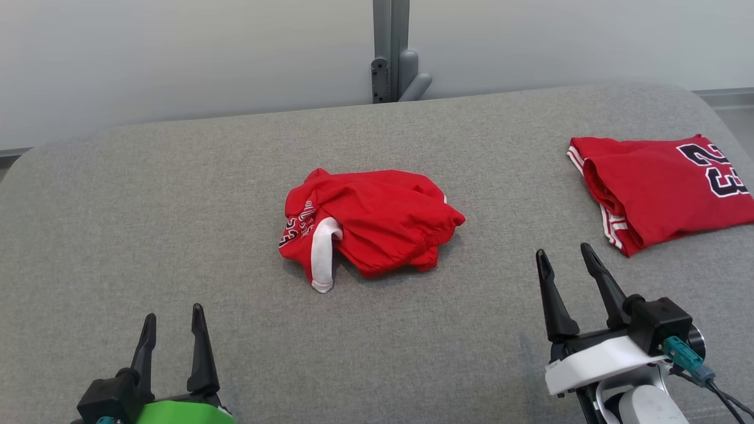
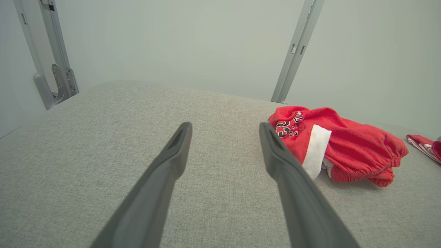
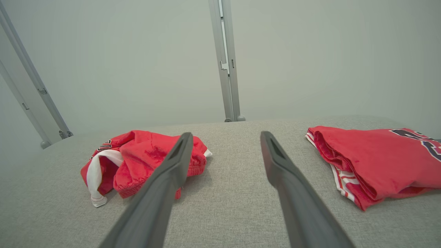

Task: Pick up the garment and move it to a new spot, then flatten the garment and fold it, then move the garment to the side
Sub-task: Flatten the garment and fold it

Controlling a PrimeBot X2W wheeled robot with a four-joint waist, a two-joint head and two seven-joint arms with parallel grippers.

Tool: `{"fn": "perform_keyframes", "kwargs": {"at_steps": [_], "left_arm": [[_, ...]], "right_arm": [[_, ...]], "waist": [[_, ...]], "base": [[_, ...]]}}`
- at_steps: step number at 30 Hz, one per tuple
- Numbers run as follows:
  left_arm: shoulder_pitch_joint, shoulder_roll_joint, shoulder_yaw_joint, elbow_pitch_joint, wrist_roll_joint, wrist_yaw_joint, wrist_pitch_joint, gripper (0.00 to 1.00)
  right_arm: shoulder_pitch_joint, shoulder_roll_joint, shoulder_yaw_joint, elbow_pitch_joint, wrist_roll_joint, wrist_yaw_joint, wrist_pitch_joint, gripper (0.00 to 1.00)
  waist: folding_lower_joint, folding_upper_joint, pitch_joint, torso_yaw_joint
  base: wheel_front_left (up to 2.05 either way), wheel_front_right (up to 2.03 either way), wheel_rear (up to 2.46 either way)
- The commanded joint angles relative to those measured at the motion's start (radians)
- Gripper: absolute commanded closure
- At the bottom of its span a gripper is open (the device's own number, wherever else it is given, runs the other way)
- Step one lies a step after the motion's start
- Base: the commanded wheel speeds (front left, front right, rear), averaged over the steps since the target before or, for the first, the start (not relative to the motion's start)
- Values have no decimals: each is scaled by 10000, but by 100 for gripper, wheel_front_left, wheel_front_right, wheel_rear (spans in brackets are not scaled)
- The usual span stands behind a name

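A crumpled red garment (image 1: 371, 227) with a white band and dark lettering lies bunched in the middle of the grey padded table (image 1: 177, 206). My left gripper (image 1: 174, 321) stands open at the lower left, well short of it, nothing between its fingers. My right gripper (image 1: 565, 259) is open at the lower right, to the right of the garment and apart from it. In the left wrist view the garment (image 2: 344, 144) lies right of the open left gripper (image 2: 225, 132). In the right wrist view the garment (image 3: 137, 158) lies left, behind one finger of the open right gripper (image 3: 225, 139).
A second red garment (image 1: 660, 188) with a dark number and striped trim lies folded at the table's right side, also seen as the folded garment (image 3: 372, 162). A grey metal post (image 1: 392, 50) stands behind the table's far edge against a pale wall.
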Motion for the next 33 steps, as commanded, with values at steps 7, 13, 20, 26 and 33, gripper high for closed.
{"fn": "perform_keyframes", "kwargs": {"at_steps": [7,13,20,26,33], "left_arm": [[-15,-120,250,110,202,-229,-4,0],[-73,-169,304,193,287,-313,-4,0],[-333,-197,232,349,380,-433,-6,0],[-796,-209,-196,719,496,-586,-4,0],[-1911,-212,-1189,1908,353,-756,-4,0]], "right_arm": [[-89,-9,63,81,42,-15,-41,0],[-103,-9,32,95,46,-15,-41,0],[-161,-9,-34,26,9,-15,-41,0],[-280,-9,-107,-34,-47,-15,-41,0],[-575,-8,-42,-78,-35,-15,-41,0]], "waist": [[0,71,29,-26],[0,71,42,-7],[0,71,203,-4],[0,71,460,-63],[0,71,955,-470]], "base": [[0,0,0],[0,0,0],[0,0,0],[0,0,0],[0,0,0]]}}
